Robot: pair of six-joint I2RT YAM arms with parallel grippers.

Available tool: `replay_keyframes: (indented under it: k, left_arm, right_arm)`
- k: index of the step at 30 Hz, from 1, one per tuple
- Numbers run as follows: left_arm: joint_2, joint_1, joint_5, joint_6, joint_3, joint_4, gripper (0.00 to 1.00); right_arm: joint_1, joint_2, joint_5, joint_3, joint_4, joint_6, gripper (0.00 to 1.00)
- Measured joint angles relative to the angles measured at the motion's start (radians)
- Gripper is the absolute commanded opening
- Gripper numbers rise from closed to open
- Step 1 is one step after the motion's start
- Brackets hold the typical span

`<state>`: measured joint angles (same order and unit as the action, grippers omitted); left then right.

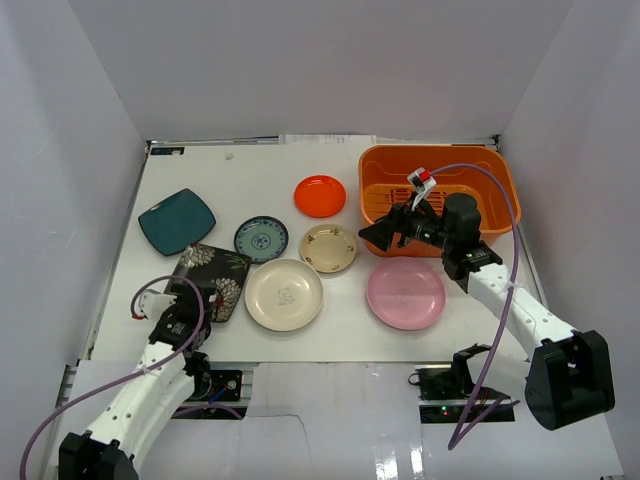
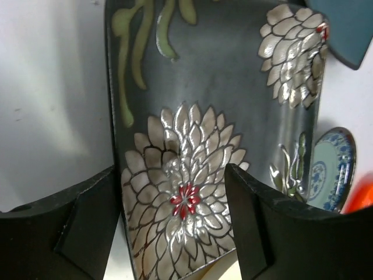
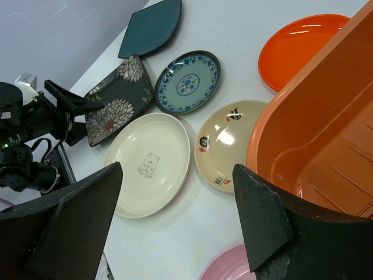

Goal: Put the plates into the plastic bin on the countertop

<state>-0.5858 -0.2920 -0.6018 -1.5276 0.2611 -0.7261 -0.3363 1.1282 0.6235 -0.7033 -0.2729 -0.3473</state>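
Seven plates lie on the white countertop [image 1: 250, 165]: square teal [image 1: 177, 220], square dark floral [image 1: 212, 275], blue-patterned [image 1: 261, 239], orange-red [image 1: 320, 195], tan [image 1: 328, 247], cream [image 1: 284, 294] and pink [image 1: 405, 293]. The orange plastic bin [image 1: 440, 160] stands at the back right and holds no plate. My left gripper [image 1: 196, 297] is open at the floral plate's [image 2: 192, 146] near end. One finger is over its patterned face, the other over the bare countertop beside its edge. My right gripper [image 1: 378, 233] hovers open and empty by the bin's [image 3: 326, 128] front left corner, just right of the tan plate [image 3: 224, 146].
Pale walls enclose the countertop on three sides. The right arm's purple cable [image 1: 490, 180] loops over the bin. In the right wrist view the left arm [image 3: 29, 134] shows at the floral plate's [image 3: 116, 108] near end, with the cream plate [image 3: 148, 163] beside it.
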Motion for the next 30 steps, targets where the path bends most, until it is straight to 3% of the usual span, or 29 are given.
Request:
replay_keyframes:
  k: [7, 10, 20, 26, 30]
  left_arm:
    - [0.031, 0.001, -0.040, -0.002, -0.072, 0.145, 0.63]
    - [0.045, 0.001, -0.038, -0.010, -0.089, 0.154, 0.52]
    - [0.111, 0.002, -0.005, -0.024, -0.120, 0.175, 0.00]
    - [0.190, 0.002, 0.024, -0.008, -0.141, 0.164, 0.00]
    - [0.281, 0.002, 0.045, 0.028, -0.142, 0.122, 0.00]
  right_arm:
    - [-0.001, 0.001, 0.000, 0.001, 0.000, 0.000, 0.81]
    - [-0.005, 0.006, -0.004, 0.001, 0.000, 0.000, 0.81]
    - [-0.013, 0.012, -0.030, 0.007, 0.006, 0.001, 0.80]
    - [-0.058, 0.012, -0.054, 0.007, 0.016, 0.002, 0.81]
    - [-0.158, 0.026, -0.089, 0.005, 0.032, 0.008, 0.84]
